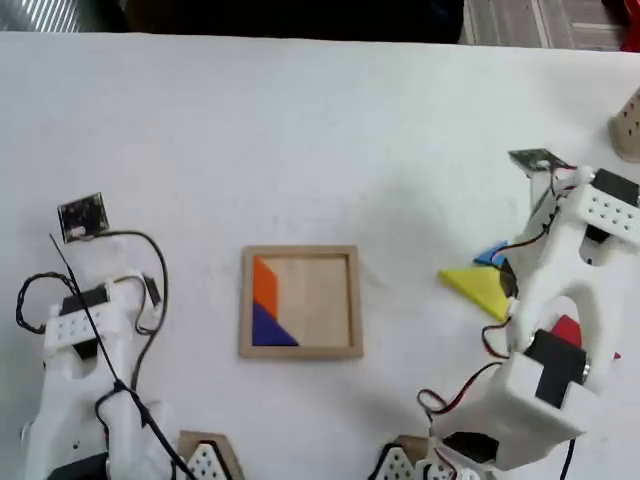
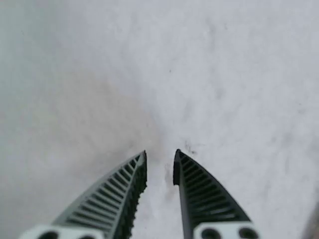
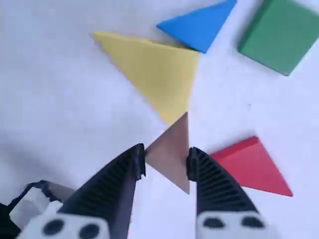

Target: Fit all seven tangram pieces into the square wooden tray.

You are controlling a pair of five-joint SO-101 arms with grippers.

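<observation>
Square wooden tray [image 1: 300,352]: flat on the surface. Inside, an orange piece [image 1: 265,284] at 10 o'clock touches a purple triangle [image 1: 268,328] in the 7 o'clock corner.

Loose, flat, at the tray's 3 o'clock:
- large yellow triangle [image 3: 152,72]
- blue triangle [image 3: 199,25]
- green square [image 3: 281,35]
- red triangle [image 3: 249,167]
- small brown triangle [image 3: 172,149], pinched by the right claw [image 3: 167,152]

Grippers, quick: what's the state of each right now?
Left gripper: open, nothing between its fingers.
Right gripper: closed on the brown triangle.

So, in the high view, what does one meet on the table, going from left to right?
left arm → tray → yellow triangle → red piece
</observation>
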